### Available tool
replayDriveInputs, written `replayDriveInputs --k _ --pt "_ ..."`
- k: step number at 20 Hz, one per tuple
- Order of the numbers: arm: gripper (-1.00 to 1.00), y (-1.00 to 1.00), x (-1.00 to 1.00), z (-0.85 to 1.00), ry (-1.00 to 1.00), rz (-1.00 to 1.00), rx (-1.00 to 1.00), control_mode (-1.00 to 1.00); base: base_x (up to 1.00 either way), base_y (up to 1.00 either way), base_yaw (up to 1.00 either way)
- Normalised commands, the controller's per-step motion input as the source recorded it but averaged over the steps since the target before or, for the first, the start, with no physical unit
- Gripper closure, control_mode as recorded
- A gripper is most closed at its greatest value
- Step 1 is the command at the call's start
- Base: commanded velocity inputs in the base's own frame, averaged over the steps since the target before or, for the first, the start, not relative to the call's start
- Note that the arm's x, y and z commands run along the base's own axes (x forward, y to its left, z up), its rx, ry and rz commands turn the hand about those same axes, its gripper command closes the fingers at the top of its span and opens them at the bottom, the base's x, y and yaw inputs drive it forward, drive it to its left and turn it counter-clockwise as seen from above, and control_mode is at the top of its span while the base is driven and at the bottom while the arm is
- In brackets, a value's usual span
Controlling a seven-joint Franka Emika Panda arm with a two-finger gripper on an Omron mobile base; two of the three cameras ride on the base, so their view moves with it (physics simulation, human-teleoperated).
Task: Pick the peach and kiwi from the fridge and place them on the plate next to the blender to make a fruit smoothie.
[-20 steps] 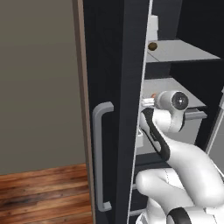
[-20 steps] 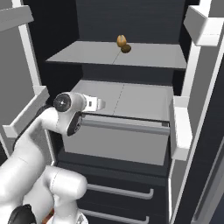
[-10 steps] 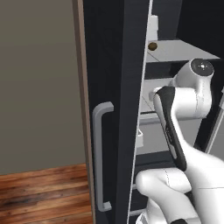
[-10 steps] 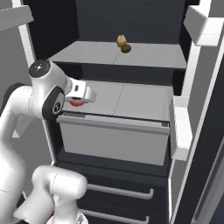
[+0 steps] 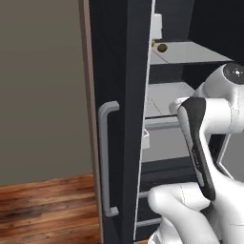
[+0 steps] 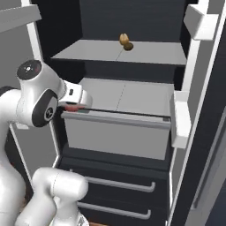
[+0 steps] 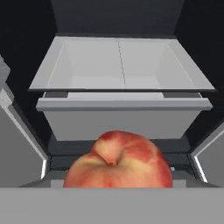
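With the gripper [image 7: 117, 186] clamped on the peach [image 7: 118, 160] just outside the fridge [image 6: 132, 106], half the picking is done — kiwi [image 6: 128, 46] waits on the shelf, nothing plated.

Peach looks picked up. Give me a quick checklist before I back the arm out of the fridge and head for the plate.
1. Peach sits close in front of the gripper: ok.
2. Gripper firmly shut on the peach: cannot tell, fingertips hidden.
3. Fridge door swung open, clear of the arm: ok.
4. Kiwi on the upper shelf, for the second trip: ok.
5. Drawer standing out below the hand: ok.
6. Path to plate and blender: cannot tell.
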Motion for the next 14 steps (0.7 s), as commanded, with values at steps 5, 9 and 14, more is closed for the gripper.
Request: replayDriveInputs --k 5,9,14 --pt "1.0 0.0 0.0 0.0 0.0 0.0 0.0 1.0 -1.0 -0.1 0.14" --pt "1.0 0.0 0.0 0.0 0.0 0.0 0.0 1.0 -1.0 0.0 0.7" --pt "1.0 0.0 0.0 0.0 0.0 0.0 0.0 1.0 -0.54 0.01 0.97"
